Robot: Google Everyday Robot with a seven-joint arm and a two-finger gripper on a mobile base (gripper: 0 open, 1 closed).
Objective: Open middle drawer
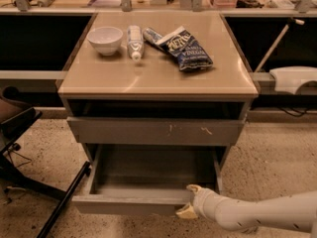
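Note:
The middle drawer [133, 202] is the low, wide grey drawer of the cabinet. It stands pulled out towards me, with its grey box interior [153, 170] showing and nothing in it. My gripper [188, 201] comes in from the lower right on a white arm. It is at the right end of the drawer's front panel. One fingertip [192, 188] lies over the top rim and the other is in front of the panel, so it is clamped on the front. Above it, the larger grey drawer front with pale scratch marks [153, 131] is closed.
The cabinet top [158, 73] holds a white bowl [105, 38], a tube [134, 41] and a dark blue snack bag [185, 47]. A black chair base [29, 177] stands on the speckled floor to the left. A white device [294, 78] is at the right.

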